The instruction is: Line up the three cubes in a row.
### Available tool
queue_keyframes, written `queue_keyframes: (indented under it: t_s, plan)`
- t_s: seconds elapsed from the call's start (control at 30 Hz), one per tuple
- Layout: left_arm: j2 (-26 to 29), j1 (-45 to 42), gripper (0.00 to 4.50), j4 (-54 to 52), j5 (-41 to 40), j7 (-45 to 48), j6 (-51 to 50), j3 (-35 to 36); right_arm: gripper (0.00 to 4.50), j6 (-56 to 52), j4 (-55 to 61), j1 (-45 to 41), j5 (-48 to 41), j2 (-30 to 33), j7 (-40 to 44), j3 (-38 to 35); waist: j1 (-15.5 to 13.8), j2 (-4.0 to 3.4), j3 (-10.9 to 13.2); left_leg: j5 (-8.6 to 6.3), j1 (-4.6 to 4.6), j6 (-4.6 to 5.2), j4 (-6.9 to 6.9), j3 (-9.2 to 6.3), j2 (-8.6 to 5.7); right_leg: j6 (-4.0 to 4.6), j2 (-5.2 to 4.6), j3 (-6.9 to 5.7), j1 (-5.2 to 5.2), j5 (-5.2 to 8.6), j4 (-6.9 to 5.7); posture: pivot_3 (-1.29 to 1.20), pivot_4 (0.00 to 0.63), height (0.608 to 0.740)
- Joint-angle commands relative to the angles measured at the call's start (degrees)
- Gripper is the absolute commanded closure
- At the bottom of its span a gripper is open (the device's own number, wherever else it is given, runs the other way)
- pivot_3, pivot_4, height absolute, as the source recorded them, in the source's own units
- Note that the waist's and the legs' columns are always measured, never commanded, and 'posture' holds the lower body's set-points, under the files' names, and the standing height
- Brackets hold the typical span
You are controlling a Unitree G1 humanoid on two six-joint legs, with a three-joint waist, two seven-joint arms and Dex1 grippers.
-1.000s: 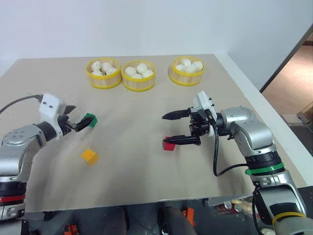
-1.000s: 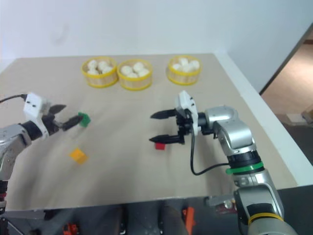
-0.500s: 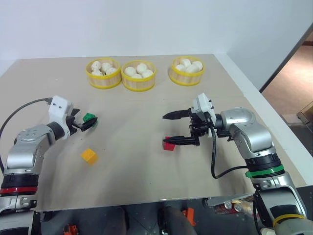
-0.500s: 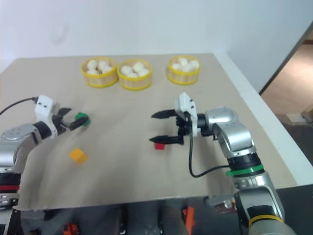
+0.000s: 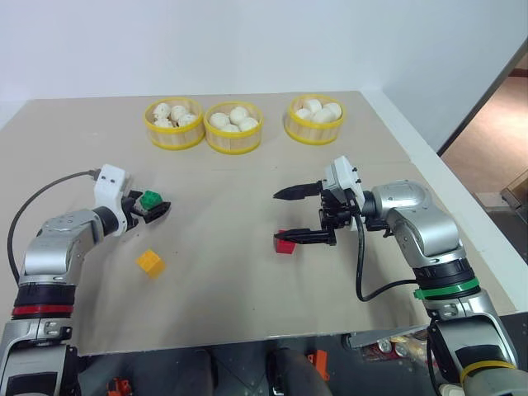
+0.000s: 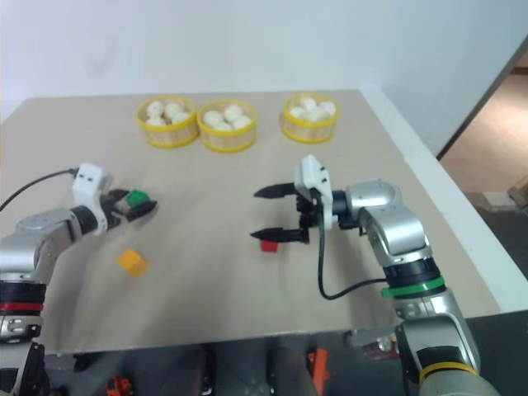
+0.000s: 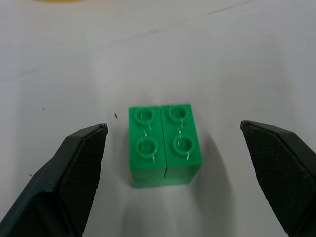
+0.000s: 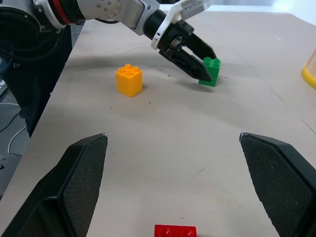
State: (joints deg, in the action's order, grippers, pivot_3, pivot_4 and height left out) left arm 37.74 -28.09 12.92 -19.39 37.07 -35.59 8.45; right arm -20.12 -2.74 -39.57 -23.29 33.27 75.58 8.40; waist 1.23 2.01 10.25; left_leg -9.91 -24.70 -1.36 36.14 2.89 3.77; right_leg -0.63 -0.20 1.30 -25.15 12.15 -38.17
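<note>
The green cube (image 7: 164, 145) sits on the table at the left, studs up. My left gripper (image 5: 153, 206) is open and low around it, one finger (image 7: 74, 168) on each side, both apart from the cube. The yellow-orange cube (image 5: 150, 262) lies nearer the front edge, just below the green one. The red cube (image 5: 285, 245) lies mid-table. My right gripper (image 5: 278, 219) hovers open, pointing left, with its lower finger just over the red cube and nothing between its fingers. The right wrist view shows the red cube (image 8: 175, 231), the yellow-orange cube (image 8: 129, 80) and the green cube (image 8: 210, 71).
Three round yellow baskets of white buns (image 5: 175, 137) (image 5: 234, 145) (image 5: 314, 134) stand in a row at the far side of the table. The table's right edge (image 5: 429, 157) runs close to my right arm.
My left gripper has sunk and moved forward, so its fingers now straddle the green cube. The cubes and my right arm have kept still.
</note>
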Motion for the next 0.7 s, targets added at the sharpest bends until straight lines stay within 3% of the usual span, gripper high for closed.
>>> queue_keyframes:
  t_s: [0.03, 0.23, 0.4, 0.7]
  plan:
    - [0.5, -1.5, 1.18, -0.5, 0.4, -0.7, -1.9, 0.3, 0.0, 1.1, 1.3, -1.1, -0.3, -0.1, -0.4, -1.1, 0.0, 0.0, 0.0, 0.0, 0.0, 0.0, 0.0, 0.0, 0.0, 0.0, 0.0, 0.0, 0.0, 0.0, 0.0, 0.0, 0.15, 0.74]
    - [2.0, -1.8, 3.14, -0.4, 2.3, 0.5, -1.6, -0.9, 0.0, -0.4, 1.9, -1.1, -1.9, -0.6, -1.1, -1.8, 0.0, 0.0, 0.0, 0.0, -0.01, 0.0, 0.02, 0.0, 0.0, -0.01, 0.0, 0.0, 0.0, 0.0, 0.0, 0.0, 0.15, 0.74]
    - [4.6, -1.7, 3.14, -1.3, 3.8, 5.7, 3.5, -2.8, 0.0, -11.5, 3.7, -3.0, -10.6, -4.2, -7.5, -6.7, 0.1, 0.0, 0.0, 0.0, -0.01, 0.0, 0.02, 0.0, 0.01, 0.04, 0.01, 0.0, -0.03, -0.03, -0.03, 0.0, 0.15, 0.74]
    - [9.8, -4.0, 3.14, -5.7, 2.6, 22.7, 13.0, -7.0, 0.0, -12.4, 4.5, -3.8, -10.4, -3.2, -8.3, -7.0, 0.0, 0.01, 0.0, 0.0, -0.14, -0.01, 0.07, 0.01, -0.01, 0.05, -0.05, -0.01, -0.06, -0.03, 0.0, 0.0, 0.15, 0.74]
